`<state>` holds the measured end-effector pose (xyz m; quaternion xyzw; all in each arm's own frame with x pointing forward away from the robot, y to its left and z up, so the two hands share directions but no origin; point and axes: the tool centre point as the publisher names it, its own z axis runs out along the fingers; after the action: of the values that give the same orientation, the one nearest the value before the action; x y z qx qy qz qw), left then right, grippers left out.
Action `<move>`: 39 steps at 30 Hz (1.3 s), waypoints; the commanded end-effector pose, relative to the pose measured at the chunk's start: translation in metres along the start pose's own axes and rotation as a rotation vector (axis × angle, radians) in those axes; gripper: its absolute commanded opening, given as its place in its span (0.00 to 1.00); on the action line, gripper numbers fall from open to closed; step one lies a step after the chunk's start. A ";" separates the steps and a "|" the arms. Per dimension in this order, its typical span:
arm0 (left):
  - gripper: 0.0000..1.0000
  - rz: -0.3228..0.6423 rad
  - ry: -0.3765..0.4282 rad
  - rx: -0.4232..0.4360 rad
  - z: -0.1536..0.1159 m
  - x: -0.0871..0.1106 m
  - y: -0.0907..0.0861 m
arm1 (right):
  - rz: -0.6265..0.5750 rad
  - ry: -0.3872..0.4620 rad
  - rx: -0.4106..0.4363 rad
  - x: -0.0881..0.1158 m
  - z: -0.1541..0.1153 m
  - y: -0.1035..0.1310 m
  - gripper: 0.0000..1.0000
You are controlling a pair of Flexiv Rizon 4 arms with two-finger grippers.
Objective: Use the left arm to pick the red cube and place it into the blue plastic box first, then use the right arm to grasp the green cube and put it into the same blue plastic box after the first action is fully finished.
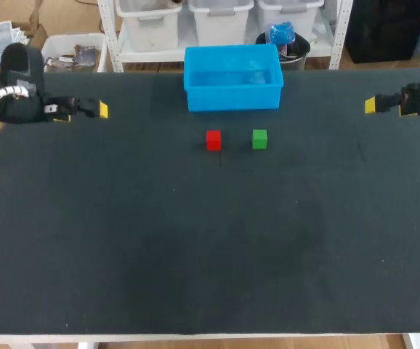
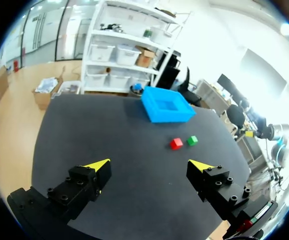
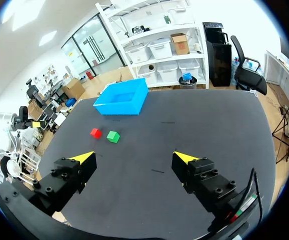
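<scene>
A red cube [image 1: 213,139] and a green cube [image 1: 259,139] sit side by side on the black table, just in front of the empty blue plastic box [image 1: 232,77] at the far edge. My left gripper [image 1: 102,110] hovers at the far left, well away from the cubes, open and empty. My right gripper [image 1: 370,105] hangs at the far right, also open and empty. From the left wrist view the red cube [image 2: 176,144], green cube [image 2: 192,140] and box [image 2: 167,104] lie far ahead of the open left gripper [image 2: 150,165]. The right gripper [image 3: 134,158] sees the green cube [image 3: 113,136], red cube [image 3: 95,133] and box [image 3: 122,97] ahead.
The black mat [image 1: 195,240] covers the whole table, its white front edge along the near side. Nothing else stands on it.
</scene>
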<state>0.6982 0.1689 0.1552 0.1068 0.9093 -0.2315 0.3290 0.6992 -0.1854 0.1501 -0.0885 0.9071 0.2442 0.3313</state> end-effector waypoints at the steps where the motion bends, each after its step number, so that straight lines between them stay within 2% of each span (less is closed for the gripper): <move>1: 1.00 0.036 0.053 -0.061 0.016 -0.010 -0.012 | 0.000 0.001 0.001 0.000 0.001 0.000 1.00; 4: 1.00 0.054 0.101 -0.104 0.028 -0.012 -0.023 | 0.000 0.001 0.001 0.000 0.001 0.000 1.00; 9: 1.00 0.073 0.137 -0.132 0.050 -0.013 -0.045 | 0.000 0.001 0.001 0.000 0.001 0.000 1.00; 11: 1.00 0.050 0.142 -0.111 0.057 -0.014 -0.051 | 0.000 0.001 0.001 0.000 0.001 0.000 1.00; 12: 1.00 0.026 0.112 -0.067 0.057 -0.014 -0.053 | 0.000 0.001 0.001 0.000 0.001 0.000 1.00; 34: 1.00 0.026 0.112 -0.067 0.057 -0.014 -0.053 | 0.000 0.001 0.001 0.000 0.001 0.000 1.00; 35: 1.00 0.020 0.148 -0.102 0.061 -0.016 -0.056 | 0.000 0.001 0.001 0.000 0.001 0.000 1.00; 39: 1.00 0.020 0.203 -0.180 0.082 -0.027 -0.073 | 0.000 0.001 0.001 0.000 0.001 0.000 1.00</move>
<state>0.7183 0.0898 0.1381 0.1192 0.9394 -0.1822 0.2648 0.6993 -0.1853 0.1500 -0.0885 0.9071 0.2441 0.3312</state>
